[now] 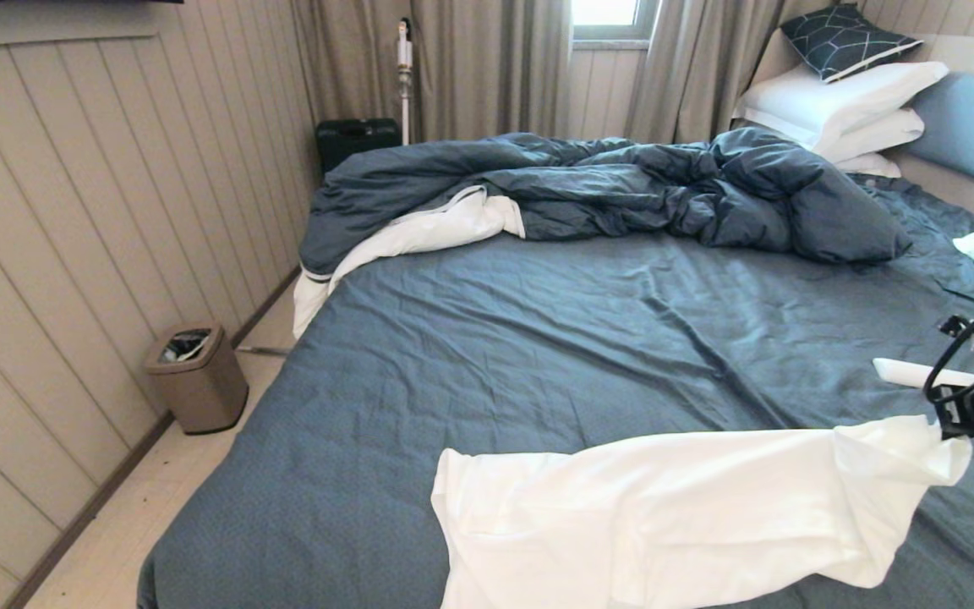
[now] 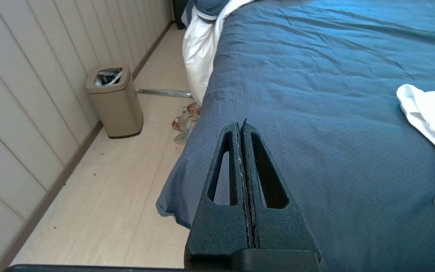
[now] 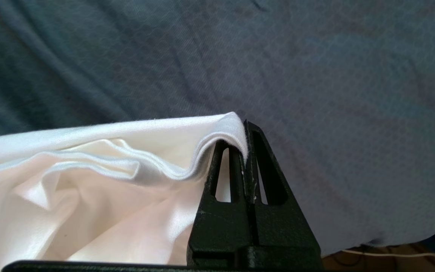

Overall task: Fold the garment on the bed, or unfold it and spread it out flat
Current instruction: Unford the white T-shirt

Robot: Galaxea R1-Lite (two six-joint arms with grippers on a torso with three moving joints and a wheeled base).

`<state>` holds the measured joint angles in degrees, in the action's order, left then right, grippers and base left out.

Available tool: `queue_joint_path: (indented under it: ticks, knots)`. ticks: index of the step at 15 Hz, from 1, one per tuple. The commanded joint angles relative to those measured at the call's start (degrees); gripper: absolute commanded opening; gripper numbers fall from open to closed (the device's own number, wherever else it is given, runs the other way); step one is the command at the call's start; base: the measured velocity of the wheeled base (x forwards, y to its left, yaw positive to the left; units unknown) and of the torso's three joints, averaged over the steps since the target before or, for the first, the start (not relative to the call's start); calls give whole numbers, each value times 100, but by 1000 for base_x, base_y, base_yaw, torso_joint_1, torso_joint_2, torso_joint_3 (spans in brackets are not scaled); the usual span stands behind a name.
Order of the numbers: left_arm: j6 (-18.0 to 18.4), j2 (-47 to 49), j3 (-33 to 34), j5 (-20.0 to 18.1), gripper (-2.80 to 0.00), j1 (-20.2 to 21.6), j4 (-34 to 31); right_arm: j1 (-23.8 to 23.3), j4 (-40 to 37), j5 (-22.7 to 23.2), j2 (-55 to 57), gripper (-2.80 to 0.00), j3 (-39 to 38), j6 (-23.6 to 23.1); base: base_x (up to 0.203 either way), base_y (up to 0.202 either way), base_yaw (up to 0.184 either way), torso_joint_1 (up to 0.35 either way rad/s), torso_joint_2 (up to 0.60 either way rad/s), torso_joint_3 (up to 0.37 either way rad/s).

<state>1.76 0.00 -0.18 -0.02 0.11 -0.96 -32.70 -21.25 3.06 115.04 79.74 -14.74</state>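
**Right end effector pinches the white garment's edge**

Here the white garment (image 1: 673,516) lies on the near part of the bed (image 1: 538,338), stretched across the dark blue-grey sheet with its right end lifted off the surface. The right end effector (image 3: 246,126) is clamped on that raised edge: in the right wrist view a folded hem of the cloth sits between its two black fingers (image 3: 266,177), which are pressed together on it. In the head view this arm shows at the right border, just above the sheet. The left end effector (image 2: 241,126) hangs over the bed's near left corner, its fingers together and holding nothing, well apart from the garment. A rumpled duvet (image 1: 622,186) lies heaped at the far side, white pillows (image 1: 842,106) are stacked by the headboard, and a beige bin (image 1: 198,376) stands on the floor by the wall.
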Motion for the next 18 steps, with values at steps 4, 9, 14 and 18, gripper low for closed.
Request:
queue_joint_path:
  ticks: [4,9,14,18]
  knots:
    - [9,0,1,2,-280,7,0,-27,23,2,535,-280,323,-196,0,0,0,0,0,0]
    - [9,0,1,-6,-280,5,0,-29,33,70,552,0,332,-232,0,0,0,0,0,0]
    - [9,0,1,2,-280,0,0,-487,-18,547,410,0,558,-217,0,0,0,0,0,0]
    - [9,0,1,1,-280,7,0,-682,-200,941,-5,0,454,-202,0,0,0,0,0,0]
